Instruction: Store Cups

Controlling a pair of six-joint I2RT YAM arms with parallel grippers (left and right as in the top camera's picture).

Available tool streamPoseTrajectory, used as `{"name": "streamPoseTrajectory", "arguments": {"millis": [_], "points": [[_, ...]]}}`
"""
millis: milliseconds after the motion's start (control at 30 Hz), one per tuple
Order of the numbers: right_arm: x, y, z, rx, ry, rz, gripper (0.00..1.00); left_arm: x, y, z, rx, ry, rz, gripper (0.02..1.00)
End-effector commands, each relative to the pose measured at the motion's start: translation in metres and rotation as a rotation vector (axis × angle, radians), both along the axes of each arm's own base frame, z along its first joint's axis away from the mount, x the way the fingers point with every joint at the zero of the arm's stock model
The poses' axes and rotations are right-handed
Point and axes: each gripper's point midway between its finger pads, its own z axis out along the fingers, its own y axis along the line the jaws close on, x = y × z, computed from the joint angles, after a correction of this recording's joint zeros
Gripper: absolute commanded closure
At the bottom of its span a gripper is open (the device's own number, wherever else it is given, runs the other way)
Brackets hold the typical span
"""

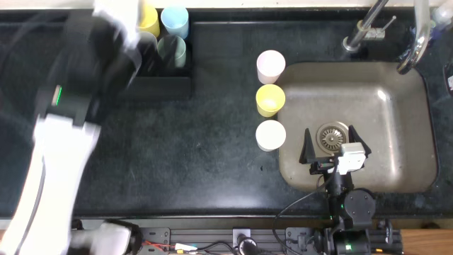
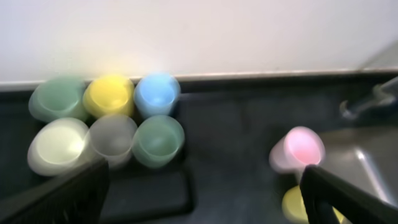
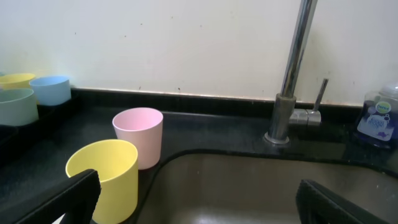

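Top view. Three loose cups upright in a row on the black worktop [image 1: 212, 156], just beside the left rim of the steel sink [image 1: 396, 92]: pink plastic cup [image 1: 270, 65] farthest from the arm bases, yellow plastic cup [image 1: 270, 99] in the middle, white plastic cup [image 1: 270, 134] nearest. Black storage rack [image 1: 166, 85] at the far left, partly filled with stored cups [image 1: 174, 21]. Left arm [image 1: 71, 99] over that rack. Right gripper [image 1: 330, 145] above the sink basin, jaws apart, nothing held. Left wrist view. Left gripper [image 2: 205, 177] spread wide and empty above the rack's near edge; six stored cups mouth-up in two rows of three; pink plastic cup and yellow plastic cup off toward the sink, well apart from this gripper. Right wrist view. Yellow plastic cup and pink plastic cup close ahead, toward the rack side of the open fingers [image 3: 68, 199], touching or nearly so; cannot tell which. Chrome tap [image 3: 292, 81] behind the basin. Key relation: loose cups between rack and right gripper, long axes vertical, mouths up. Treat the right arm [image 1: 347, 205] as the nearer one for pick-up, the white plastic cup probably closest to it; treat the rack as lying on the left arm's side.
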Motion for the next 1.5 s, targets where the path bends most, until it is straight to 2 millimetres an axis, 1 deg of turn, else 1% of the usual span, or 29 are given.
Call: {"name": "streamPoseTrajectory", "arguments": {"millis": [33, 100, 233, 300, 367, 467, 533, 633, 767, 1000, 1167, 1333, 1500], "points": [[0.0, -0.001, -0.004, 0.006, 0.001, -0.002, 0.003, 0.041, -0.077, -0.018, 0.0, 0.145, -0.09, 0.018], [0.0, -0.001, -0.004, 0.006, 0.001, -0.002, 0.005, 0.047, -0.108, -0.044, 0.018, 0.243, -0.102, 0.018], [0.0, -0.001, -0.004, 0.006, 0.001, -0.002, 0.003, 0.046, -0.155, -0.1, 0.089, 0.362, -0.116, 0.02], [0.0, -0.001, -0.004, 0.006, 0.001, -0.002, 0.003, 0.046, -0.17, -0.117, 0.102, 0.379, -0.125, 0.018], [0.0, -0.001, -0.004, 0.006, 0.001, -0.002, 0.003, 0.046, -0.179, -0.131, 0.089, 0.409, -0.103, 0.018], [0.0, -0.001, -0.004, 0.006, 0.001, -0.002, 0.003, 0.047, -0.182, -0.149, 0.076, 0.456, -0.066, 0.018], [0.0, -0.001, -0.004, 0.006, 0.001, -0.002, 0.003, 0.047, -0.183, -0.157, 0.067, 0.476, -0.049, 0.02], [0.0, -0.001, -0.004, 0.006, 0.001, -0.002, 0.003, 0.046, -0.188, -0.164, 0.059, 0.498, -0.062, 0.018], [0.0, -0.001, -0.004, 0.006, 0.001, -0.002, 0.003, 0.048, -0.189, -0.173, 0.062, 0.508, -0.062, 0.018], [0.0, -0.001, -0.004, 0.006, 0.001, -0.002, 0.003, 0.049, -0.182, -0.188, 0.075, 0.552, -0.034, 0.018], [0.0, -0.001, -0.004, 0.006, 0.001, -0.002, 0.005, 0.047, -0.182, -0.196, 0.081, 0.573, -0.036, 0.018], [0.0, -0.001, -0.004, 0.006, 0.001, -0.002, 0.005, 0.047, -0.183, -0.211, 0.09, 0.602, -0.029, 0.018], [0.0, -0.001, -0.004, 0.006, 0.001, -0.002, 0.003, 0.046, -0.184, -0.215, 0.089, 0.612, -0.032, 0.018]]}}
